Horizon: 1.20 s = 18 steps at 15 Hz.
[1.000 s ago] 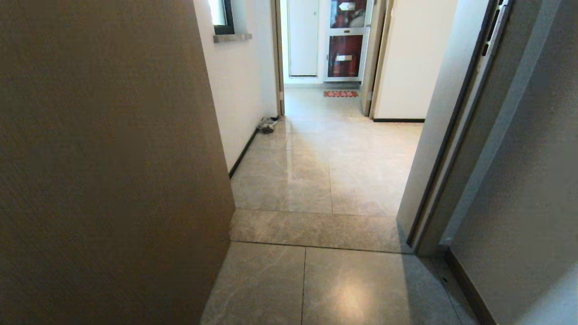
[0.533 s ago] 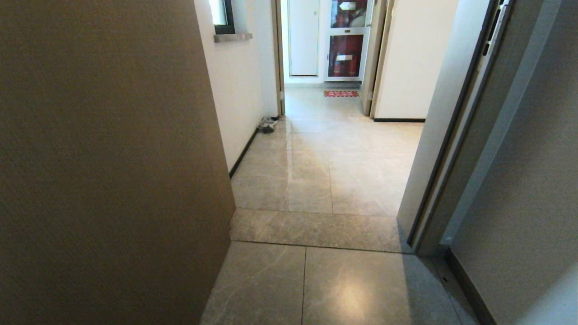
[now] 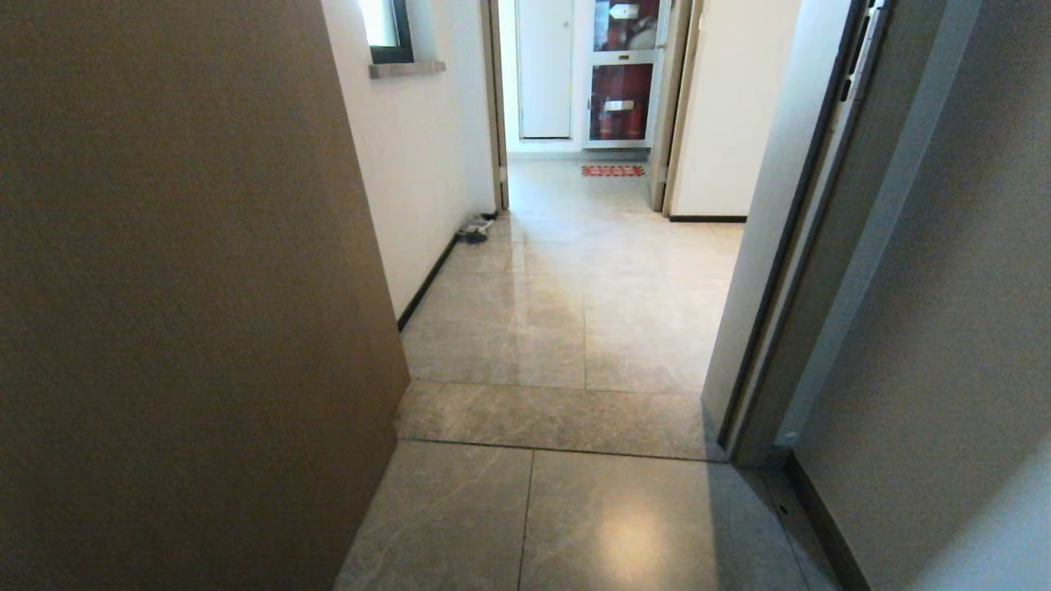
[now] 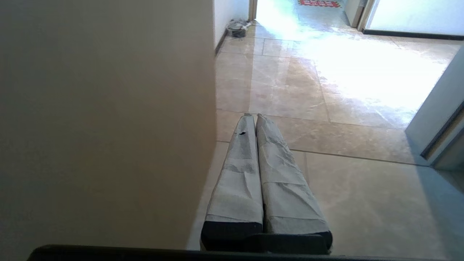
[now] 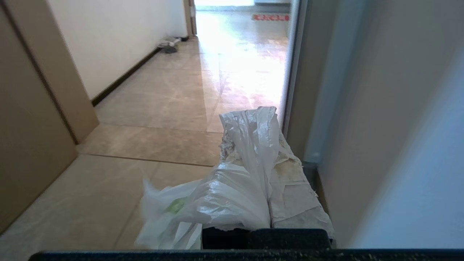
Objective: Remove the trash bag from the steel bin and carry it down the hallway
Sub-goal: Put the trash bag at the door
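— Step in hand?
— Carrying. Bag already out of its container; no steel bin visible in any view. Trash bag (image 5: 217, 195) pinched in the right gripper (image 5: 270, 108), jaws pressed together on bunched white plastic, the rest drooping toward lower left of the right wrist frame, green print just showing.
— And the other arm?
— Left gripper (image 4: 255, 116) idle, wrapped fingers (image 4: 237, 174) pressed together on nothing, pointing out over the tiles at centre of the left wrist frame.
— Where along the route?
— At a doorway threshold, judging by the tile strip across lower centre of the head frame. Brown door (image 3: 181, 295) filling the left half, grey door frame (image 3: 788, 246) along the right. Hallway (image 3: 575, 271) beyond, glossy tiles running to upper centre, red mat (image 3: 613, 171) at the far end, small dark object (image 3: 475, 230) by the left baseboard.
— Next move?
— Probably driving straight ahead through the gap. Calls for keeping centred between door and frame, and holding the pinch so the hanging plastic neither slips nor snags the frame, close on the bag's side.
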### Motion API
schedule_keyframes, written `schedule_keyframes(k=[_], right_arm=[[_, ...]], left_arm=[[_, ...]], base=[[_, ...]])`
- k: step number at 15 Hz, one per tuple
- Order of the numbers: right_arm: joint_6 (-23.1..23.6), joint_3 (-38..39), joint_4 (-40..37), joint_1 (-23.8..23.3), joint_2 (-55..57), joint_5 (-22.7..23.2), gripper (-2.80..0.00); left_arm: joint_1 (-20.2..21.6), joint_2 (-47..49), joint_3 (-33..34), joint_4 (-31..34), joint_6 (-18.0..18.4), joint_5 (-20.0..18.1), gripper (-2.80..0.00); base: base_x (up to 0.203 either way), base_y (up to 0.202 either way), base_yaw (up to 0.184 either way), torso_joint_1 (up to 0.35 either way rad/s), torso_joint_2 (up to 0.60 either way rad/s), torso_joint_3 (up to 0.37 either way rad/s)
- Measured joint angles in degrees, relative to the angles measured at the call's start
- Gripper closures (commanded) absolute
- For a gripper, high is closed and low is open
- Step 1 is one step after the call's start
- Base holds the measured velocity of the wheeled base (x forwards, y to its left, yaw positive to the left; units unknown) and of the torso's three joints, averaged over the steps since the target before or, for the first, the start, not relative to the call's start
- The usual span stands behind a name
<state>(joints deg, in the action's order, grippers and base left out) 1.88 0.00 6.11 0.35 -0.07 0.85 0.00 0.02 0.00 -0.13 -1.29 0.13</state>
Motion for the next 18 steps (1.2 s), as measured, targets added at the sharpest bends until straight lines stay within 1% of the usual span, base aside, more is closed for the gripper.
schedule_keyframes(k=[11,13,18], right_arm=[[0.01,0.00,0.00,0.00,0.00,0.00,0.00],[-0.04,0.00,0.00,0.00,0.00,0.00,0.00],[-0.02,0.00,0.00,0.02,0.00,-0.01,0.00]], left_arm=[[0.00,0.00,0.00,0.00,-0.09,0.02,0.00],[0.00,0.00,0.00,-0.07,-0.08,0.02,0.00],[0.00,0.00,0.00,-0.01,-0.11,0.02,0.00]], base=[[0.000,-0.007,0.000,0.000,0.00,0.000],[0.121,0.000,-0.002,0.000,0.00,0.007],[0.195,0.000,-0.001,-0.001,0.00,0.002]])
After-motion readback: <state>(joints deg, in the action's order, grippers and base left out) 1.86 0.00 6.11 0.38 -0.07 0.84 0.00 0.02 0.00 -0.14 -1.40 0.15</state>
